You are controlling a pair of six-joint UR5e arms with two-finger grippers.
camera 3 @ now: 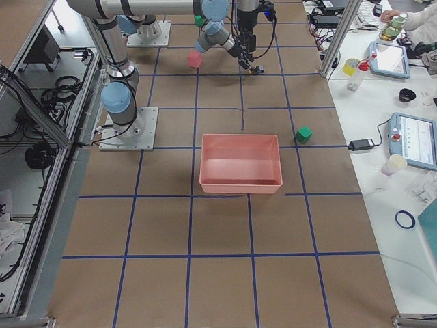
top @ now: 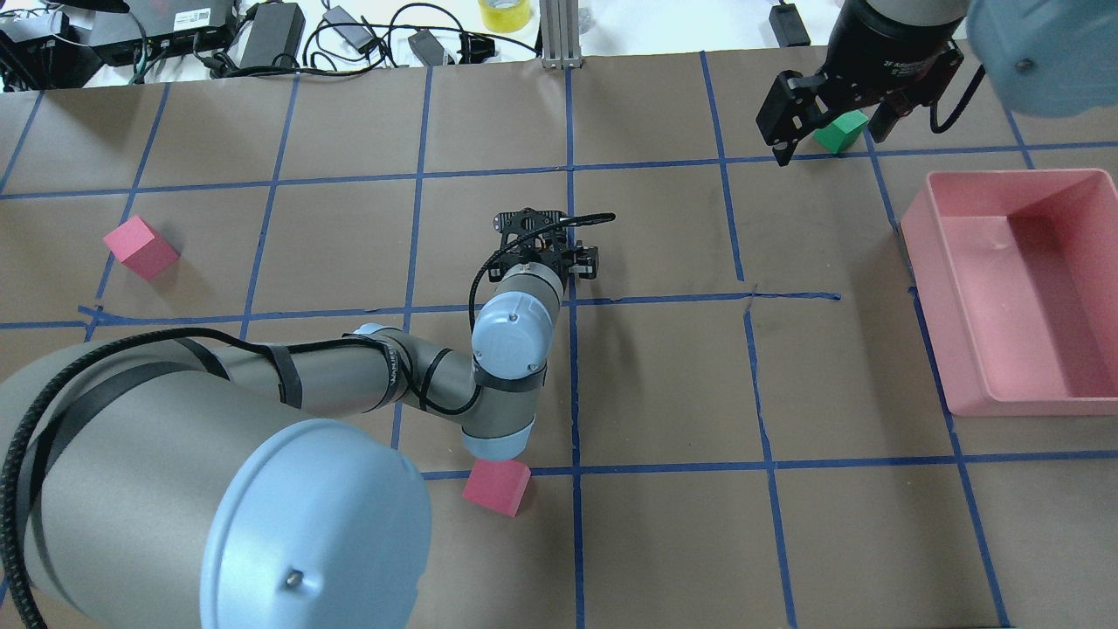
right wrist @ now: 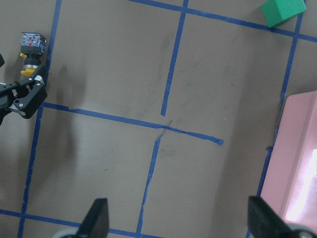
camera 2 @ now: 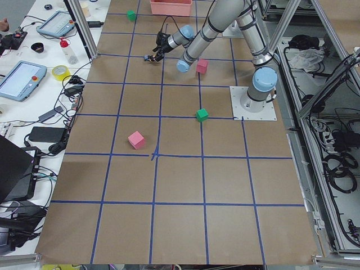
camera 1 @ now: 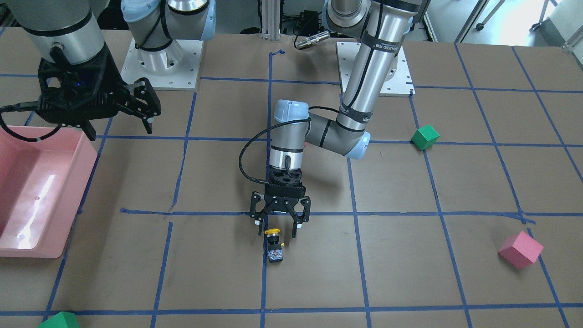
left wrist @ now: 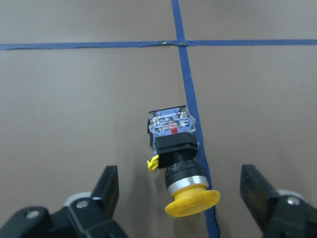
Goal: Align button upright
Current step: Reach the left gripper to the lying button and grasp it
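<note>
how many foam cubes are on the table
4: outer pink cube far left, inner pink cube beside the left arm, near green cube by that arm's base, far green cube far right. None seems hidden.

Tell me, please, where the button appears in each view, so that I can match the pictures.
Exterior front-facing: button at lower centre, on its side, cap between the open left tool tips.
Overhead exterior: hidden beneath the left tool, centre.
Exterior left: too small to tell, near the left tool at the top.
Exterior right: too small to tell, top centre.
Left wrist: centre, cap nearest the camera.
Right wrist: top-left corner.
Shared landmark: the blue tape line beside it.
</note>
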